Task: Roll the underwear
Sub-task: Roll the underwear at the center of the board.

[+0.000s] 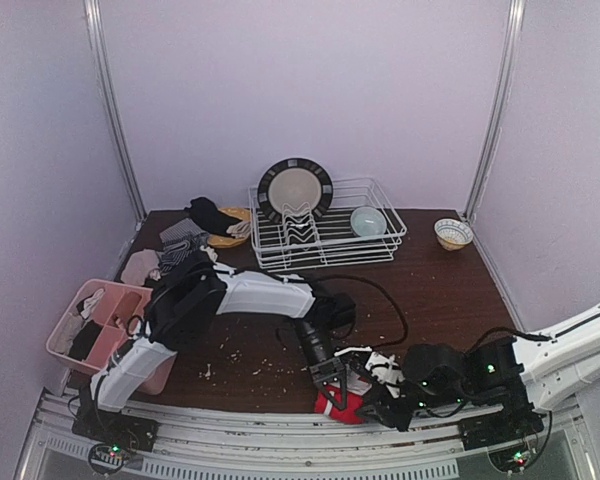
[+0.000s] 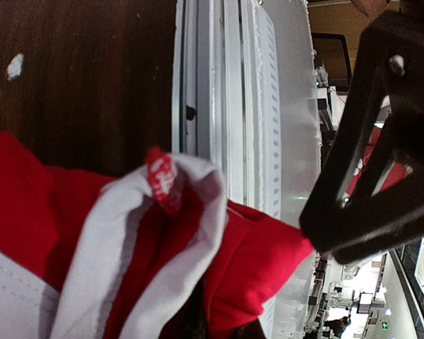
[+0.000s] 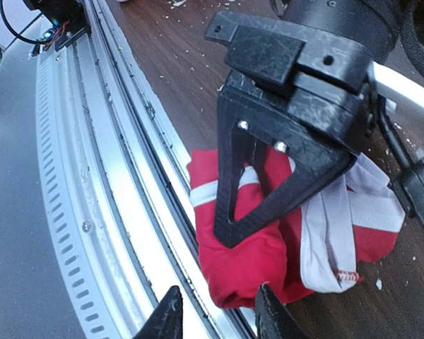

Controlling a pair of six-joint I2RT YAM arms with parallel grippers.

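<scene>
Red underwear (image 3: 244, 265) bunched, white waistband folded over; left jaws closed on it, right jaws open beside.

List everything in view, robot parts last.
red cloth underwear with white waistband: one, red and white, near table edge, centre
heap of small loose cloths: several, black, striped, grey, back left
pink plastic compartment tray: one, pink, left
white wire dish rack: one, white, back centre
round dark-rimmed plate: one, cream, upright in rack
pale blue bowl: one, in rack
small patterned bowl: one, whitish, right of rack
dark wooden table: one, brown, crumb-strewn
left gripper: black, shut on red underwear
right gripper: black, open, beside it
</scene>
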